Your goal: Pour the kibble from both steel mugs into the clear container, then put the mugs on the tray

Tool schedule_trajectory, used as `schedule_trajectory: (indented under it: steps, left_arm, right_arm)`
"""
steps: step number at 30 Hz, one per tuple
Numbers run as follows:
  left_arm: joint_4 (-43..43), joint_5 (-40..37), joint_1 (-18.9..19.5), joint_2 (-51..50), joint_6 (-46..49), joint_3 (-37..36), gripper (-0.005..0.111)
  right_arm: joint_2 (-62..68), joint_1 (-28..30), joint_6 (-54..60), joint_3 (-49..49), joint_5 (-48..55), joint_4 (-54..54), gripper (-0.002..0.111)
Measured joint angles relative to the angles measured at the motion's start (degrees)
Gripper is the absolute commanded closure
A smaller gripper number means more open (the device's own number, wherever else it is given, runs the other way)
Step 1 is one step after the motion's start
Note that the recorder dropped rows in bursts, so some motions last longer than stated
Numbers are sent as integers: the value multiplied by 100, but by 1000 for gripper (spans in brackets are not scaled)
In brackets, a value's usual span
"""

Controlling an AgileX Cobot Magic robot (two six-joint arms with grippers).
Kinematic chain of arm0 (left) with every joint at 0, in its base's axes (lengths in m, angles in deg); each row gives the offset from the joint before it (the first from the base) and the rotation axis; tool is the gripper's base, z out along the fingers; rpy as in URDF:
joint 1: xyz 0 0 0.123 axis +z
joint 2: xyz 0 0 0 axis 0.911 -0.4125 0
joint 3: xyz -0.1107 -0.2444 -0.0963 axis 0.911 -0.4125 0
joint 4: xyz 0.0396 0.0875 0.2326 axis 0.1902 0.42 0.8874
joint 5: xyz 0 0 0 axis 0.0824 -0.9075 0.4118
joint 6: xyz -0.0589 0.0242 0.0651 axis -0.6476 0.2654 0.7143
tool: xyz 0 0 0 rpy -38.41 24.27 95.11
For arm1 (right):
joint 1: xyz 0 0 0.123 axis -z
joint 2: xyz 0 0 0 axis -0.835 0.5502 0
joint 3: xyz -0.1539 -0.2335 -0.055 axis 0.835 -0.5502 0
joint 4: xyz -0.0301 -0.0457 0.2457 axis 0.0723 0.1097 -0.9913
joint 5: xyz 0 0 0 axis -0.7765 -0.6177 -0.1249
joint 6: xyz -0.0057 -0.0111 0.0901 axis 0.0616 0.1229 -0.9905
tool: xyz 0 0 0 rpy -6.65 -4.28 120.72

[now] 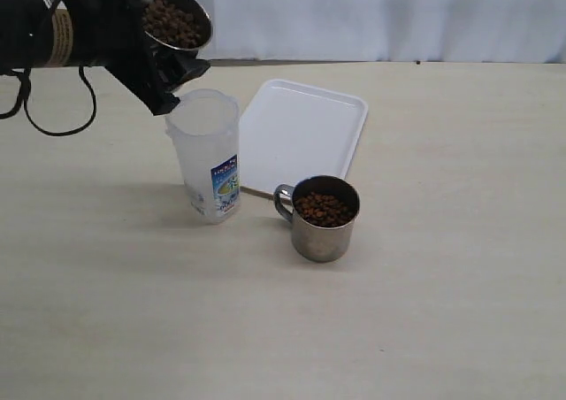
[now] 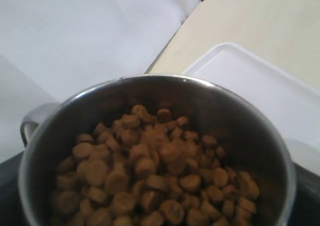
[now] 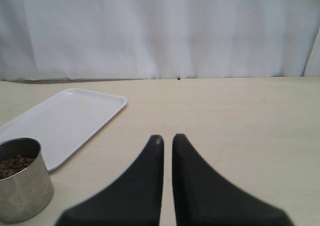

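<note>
Left claw (image 1: pixel 170 62) grasps a tilted steel mug (image 1: pixel 181 15) heaped with kibble (image 1: pixel 172 24), while the clear container (image 1: pixel 205 148) stands just below the claw, its open rim near the fingers and its inside appearing empty. The tray (image 1: pixel 305 130) lies flat just past the container, on the side away from the claw's arm. Right claw (image 3: pixel 167 142), clenched on nothing, faces a wide stretch of open counter (image 3: pixel 240 116), with the second steel mug (image 3: pixel 22 186), part-filled with kibble, near it and off to one side, close by the tray's edge.
</note>
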State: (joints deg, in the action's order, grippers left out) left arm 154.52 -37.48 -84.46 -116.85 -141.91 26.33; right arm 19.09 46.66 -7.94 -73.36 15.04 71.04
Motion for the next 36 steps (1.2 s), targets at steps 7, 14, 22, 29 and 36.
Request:
schedule_trajectory:
  steps: [7,14,22,29,36]
  left_arm:
    - [431,-91,11,0,-191,-196,107]
    - [442,343,513,62,-169,-353,107]
    - [579,180,682,41,135,-363,107]
    - [579,343,682,41,189,-363,107]
    - [559,421,682,41,216,-363,107]
  right_arm:
    - [0,-348,0,0,0,0,103]
    - [0,-397,0,0,0,0,103]
    - [0,-397,0,0,0,0,103]
    - [0,-397,0,0,0,0,103]
    - [0,-397,0,0,0,0,103]
